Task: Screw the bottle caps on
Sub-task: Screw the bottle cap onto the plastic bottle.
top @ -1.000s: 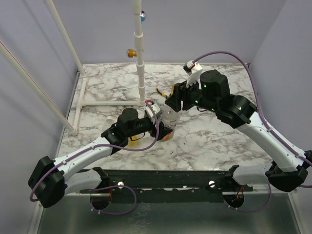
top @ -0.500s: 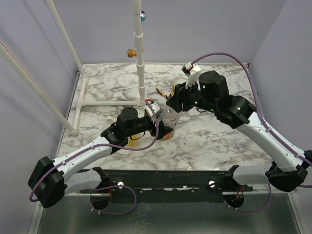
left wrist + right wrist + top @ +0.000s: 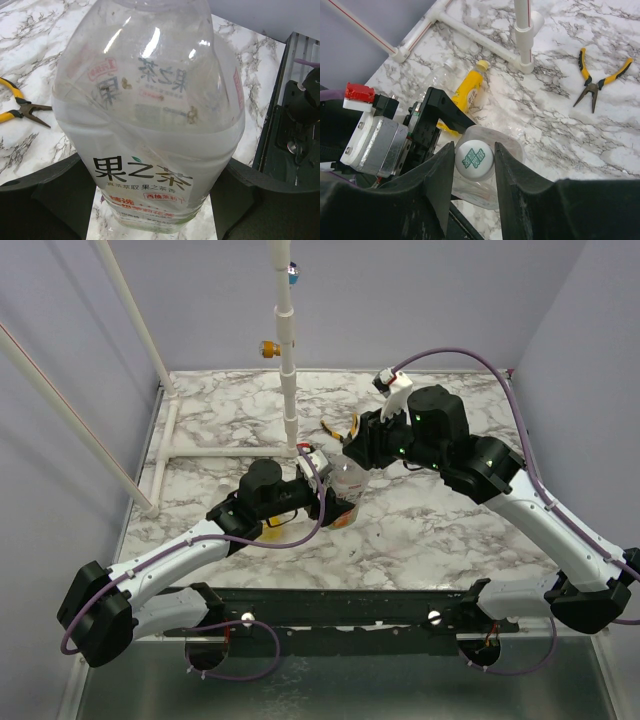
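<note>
My left gripper [image 3: 335, 506] is clamped on the bottle [image 3: 150, 125], and my right gripper [image 3: 474, 151] is closing on the cap [image 3: 474, 159] on top.

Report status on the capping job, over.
Left end effector holds clear bottle. Right end effector closing on white cap atop its neck. Pliers, yellow bottle lie apart.

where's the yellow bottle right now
Right wrist view, left of centre: the yellow bottle lies on the table beside a clear bottle, near the white pipe frame.
</note>
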You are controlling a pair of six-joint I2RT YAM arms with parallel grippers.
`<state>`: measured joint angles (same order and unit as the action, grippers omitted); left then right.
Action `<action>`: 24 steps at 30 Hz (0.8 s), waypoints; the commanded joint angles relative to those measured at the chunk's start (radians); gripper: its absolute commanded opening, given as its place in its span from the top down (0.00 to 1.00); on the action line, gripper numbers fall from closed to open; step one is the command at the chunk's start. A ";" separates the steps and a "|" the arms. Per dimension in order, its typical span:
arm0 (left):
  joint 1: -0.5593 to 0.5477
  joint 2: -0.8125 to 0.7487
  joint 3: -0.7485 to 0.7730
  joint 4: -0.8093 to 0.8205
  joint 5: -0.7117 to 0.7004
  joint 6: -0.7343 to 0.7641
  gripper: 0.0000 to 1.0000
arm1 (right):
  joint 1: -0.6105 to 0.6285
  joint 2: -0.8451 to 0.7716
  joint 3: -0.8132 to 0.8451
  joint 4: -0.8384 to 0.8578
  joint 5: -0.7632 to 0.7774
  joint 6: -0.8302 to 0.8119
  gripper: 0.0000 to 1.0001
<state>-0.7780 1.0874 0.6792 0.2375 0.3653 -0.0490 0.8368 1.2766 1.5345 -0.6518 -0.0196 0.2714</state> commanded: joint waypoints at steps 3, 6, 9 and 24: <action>0.009 -0.007 0.039 0.005 0.032 -0.010 1.00 | 0.005 -0.020 -0.025 -0.014 0.002 -0.009 0.62; 0.011 -0.013 0.039 0.008 0.029 -0.014 1.00 | 0.005 -0.025 -0.033 -0.008 0.010 -0.009 0.64; 0.014 -0.017 0.037 0.018 0.029 -0.025 1.00 | 0.005 -0.036 -0.046 0.006 0.015 -0.005 0.65; 0.020 -0.033 0.033 0.143 0.031 -0.129 1.00 | 0.006 -0.062 -0.122 0.144 0.014 0.038 0.66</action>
<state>-0.7658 1.0870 0.6792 0.2684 0.3855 -0.1413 0.8364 1.2255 1.4391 -0.5213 -0.0032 0.2810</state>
